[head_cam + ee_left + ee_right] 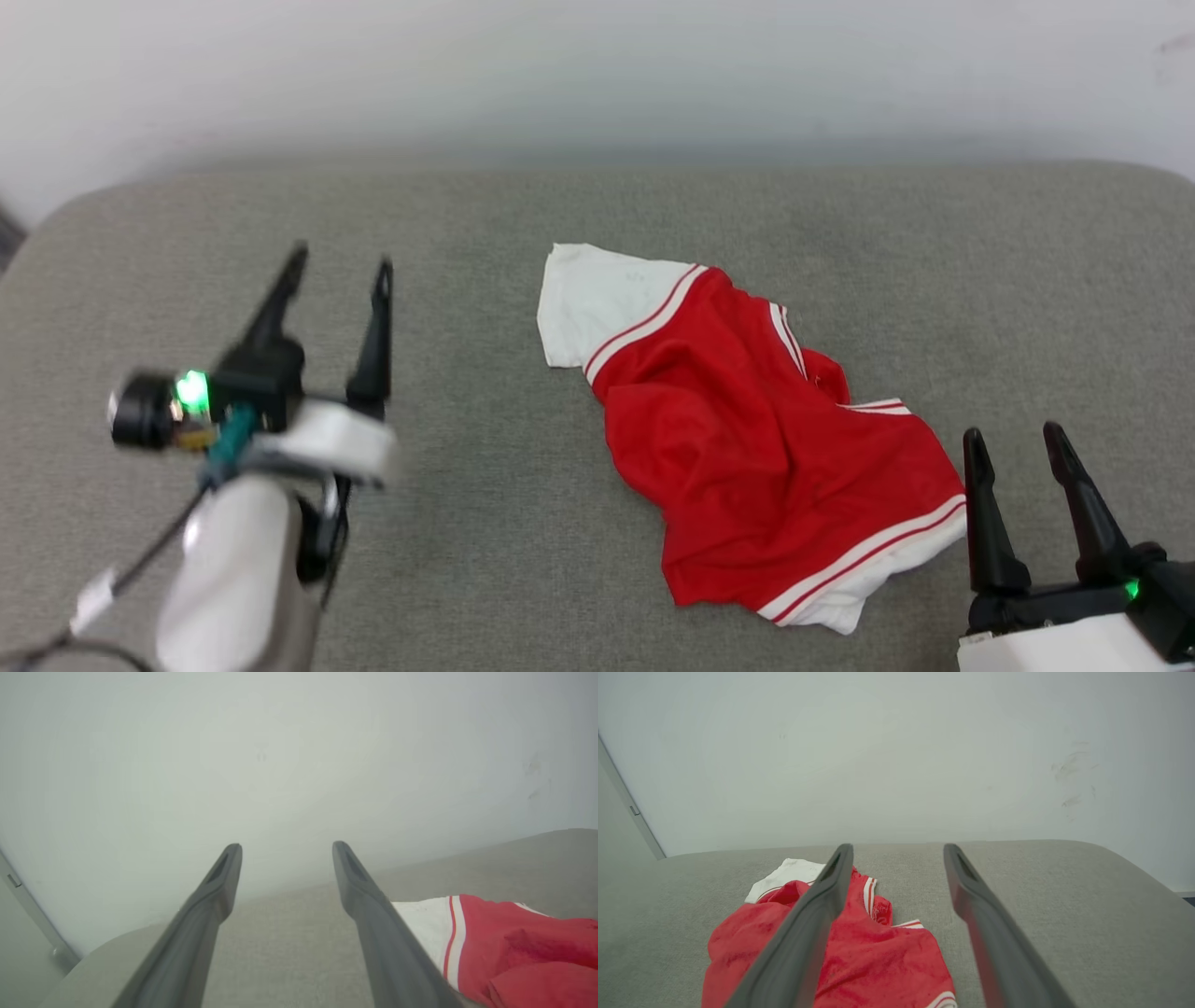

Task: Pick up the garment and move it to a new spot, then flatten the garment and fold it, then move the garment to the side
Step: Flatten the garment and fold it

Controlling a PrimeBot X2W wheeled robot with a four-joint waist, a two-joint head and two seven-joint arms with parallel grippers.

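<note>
The garment (747, 429) is a red jersey with white sleeves and red-and-white striped trim, lying crumpled right of centre on the grey cushioned surface (467, 233). No lettering shows. My left gripper (341, 257) hovers open well to the left of it, fingers apart and empty; in the left wrist view the garment (514, 947) lies beyond the right finger. My right gripper (1013, 434) stands open at the lower right, just off the garment's striped hem. The right wrist view shows the garment (878, 952) under and beside the left finger (808, 938).
A pale wall (597, 75) rises directly behind the grey surface. The surface's rounded corners sit at the far left (65, 215) and far right (1158, 177). Bare grey fabric stretches left of the garment and along the back.
</note>
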